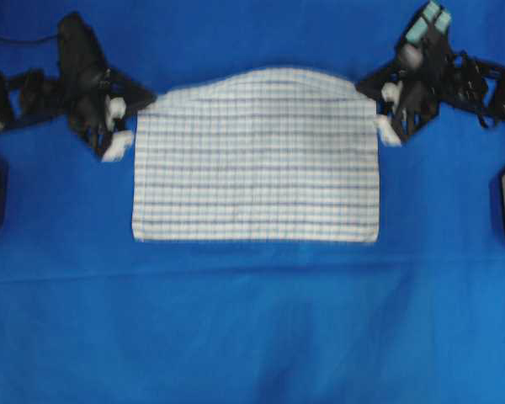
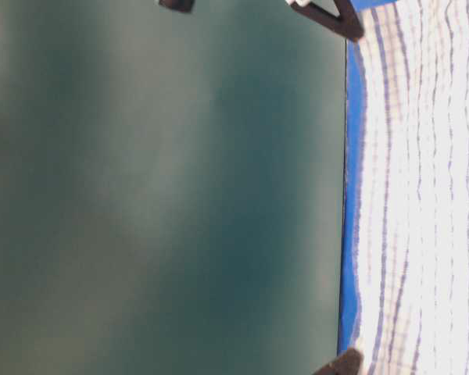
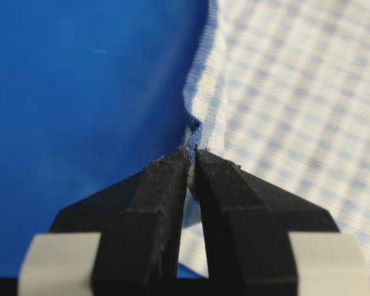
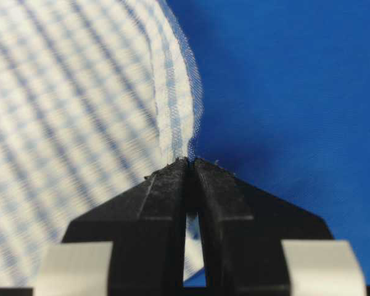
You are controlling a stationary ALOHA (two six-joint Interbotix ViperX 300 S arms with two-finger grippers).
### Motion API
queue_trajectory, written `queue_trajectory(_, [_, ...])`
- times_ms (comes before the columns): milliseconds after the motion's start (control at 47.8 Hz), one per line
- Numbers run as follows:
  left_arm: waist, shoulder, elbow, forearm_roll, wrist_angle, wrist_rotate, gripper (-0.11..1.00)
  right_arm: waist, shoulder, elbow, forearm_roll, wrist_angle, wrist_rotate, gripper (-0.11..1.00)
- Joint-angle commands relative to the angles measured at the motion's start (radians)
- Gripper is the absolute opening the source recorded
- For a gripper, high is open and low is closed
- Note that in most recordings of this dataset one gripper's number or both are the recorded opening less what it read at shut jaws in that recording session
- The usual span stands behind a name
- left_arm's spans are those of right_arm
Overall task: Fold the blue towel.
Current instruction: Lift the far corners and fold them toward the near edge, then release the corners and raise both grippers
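Solid blue table covering (image 1: 252, 320) stretches under everything, with the blue-striped white towel (image 1: 257, 160) lying near the middle of it, its near edge straight and flat, its far edge humped upward in the centre. At the towel's far left corner sits the left gripper (image 1: 122, 126), and the left wrist view shows its black fingers (image 3: 163, 203) clenched together on the cloth's hem right at the tips. The right gripper (image 1: 385, 114) sits at the far right corner; in the right wrist view its fingers (image 4: 222, 197) are likewise pinched shut on the towel's edge. From table level the towel (image 2: 422, 187) fills the right side of the picture beside a blurred dark-green backdrop (image 2: 156, 187).
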Motion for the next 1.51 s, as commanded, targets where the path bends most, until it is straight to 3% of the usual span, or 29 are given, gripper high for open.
queue_trajectory(0, [-0.049,-0.058,0.02,-0.002,0.002,-0.002,0.03,0.052,-0.063,0.009,0.005,0.014,0.009,0.05])
queue_trajectory(439, [-0.341,-0.098,0.071,-0.005,0.046,-0.083,0.03,0.336,-0.19,0.092,0.005,0.115,0.147,0.05])
queue_trajectory(669, [-0.436,-0.098,0.069,-0.003,0.054,-0.143,0.03,0.436,-0.189,0.092,0.005,0.12,0.196,0.05])
queue_trajectory(900, [-0.479,-0.097,0.071,-0.005,0.058,-0.147,0.03,0.479,-0.176,0.086,0.005,0.12,0.227,0.05])
queue_trajectory(1381, [-0.479,-0.063,0.041,-0.005,0.098,-0.147,0.04,0.492,-0.087,0.031,0.005,0.172,0.229,0.05])
queue_trajectory(1485, [-0.479,-0.064,0.041,-0.005,0.109,-0.147,0.17,0.502,-0.084,0.029,0.005,0.173,0.229,0.05])
